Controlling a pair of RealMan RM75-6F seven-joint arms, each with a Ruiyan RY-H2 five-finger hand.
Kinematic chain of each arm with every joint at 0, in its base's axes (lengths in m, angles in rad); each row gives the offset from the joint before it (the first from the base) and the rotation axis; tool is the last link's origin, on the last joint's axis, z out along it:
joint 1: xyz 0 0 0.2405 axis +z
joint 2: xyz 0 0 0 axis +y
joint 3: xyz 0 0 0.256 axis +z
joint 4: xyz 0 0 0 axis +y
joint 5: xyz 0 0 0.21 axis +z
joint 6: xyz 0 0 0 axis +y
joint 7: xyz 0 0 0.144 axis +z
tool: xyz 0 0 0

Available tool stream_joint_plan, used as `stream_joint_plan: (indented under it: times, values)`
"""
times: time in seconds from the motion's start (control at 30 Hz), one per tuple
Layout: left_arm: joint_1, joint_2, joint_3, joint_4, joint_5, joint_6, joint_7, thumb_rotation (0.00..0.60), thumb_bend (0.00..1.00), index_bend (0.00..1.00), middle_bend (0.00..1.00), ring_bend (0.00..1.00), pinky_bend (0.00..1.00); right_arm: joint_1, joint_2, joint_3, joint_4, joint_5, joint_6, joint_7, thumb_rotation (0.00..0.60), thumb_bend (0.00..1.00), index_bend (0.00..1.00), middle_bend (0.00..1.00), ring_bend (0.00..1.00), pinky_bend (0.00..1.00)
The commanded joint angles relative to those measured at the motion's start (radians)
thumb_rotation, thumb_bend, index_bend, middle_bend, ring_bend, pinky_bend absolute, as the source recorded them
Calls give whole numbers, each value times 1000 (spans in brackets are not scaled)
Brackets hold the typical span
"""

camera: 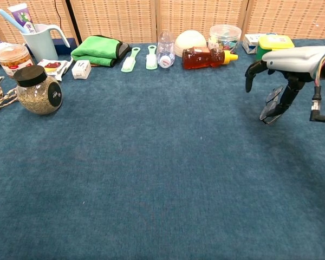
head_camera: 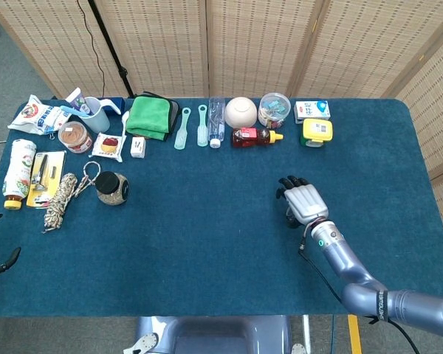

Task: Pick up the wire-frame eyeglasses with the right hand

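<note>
The wire-frame eyeglasses (camera: 271, 105) rest tilted on the blue cloth, loose under my right hand (camera: 290, 58); their thin rims and lenses show below the fingers in the chest view. In the head view my right hand (head_camera: 303, 200) is right of the table's middle and covers most of the glasses; only a bit of frame (head_camera: 289, 215) peeks out at its left edge. My left hand (head_camera: 0, 259) shows only as dark fingertips at the left border, spread apart and holding nothing.
Along the back stand a honey bottle (head_camera: 255, 136), white bowl (head_camera: 241, 112), clear tub (head_camera: 274, 109), yellow-lidded box (head_camera: 317, 133), green towel (head_camera: 148, 116) and two mint brushes (head_camera: 183, 127). A seed jar (head_camera: 111, 188), rope (head_camera: 63, 198) and packets lie at the left.
</note>
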Motion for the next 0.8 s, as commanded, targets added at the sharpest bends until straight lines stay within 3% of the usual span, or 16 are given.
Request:
stream_joint_plan:
  times: [0.03, 0.8]
  values:
    - [0, 1, 0, 1, 1, 2, -1, 279, 249, 201, 15, 46, 82, -4, 4, -14, -1, -4, -6, -2, 600, 215, 340, 144, 90, 146]
    - [-4, -1, 1, -11, 12, -2, 7, 280, 250, 201, 15, 46, 82, -53, 19, -81, 58, 17, -6, 14, 600, 215, 362, 144, 90, 129]
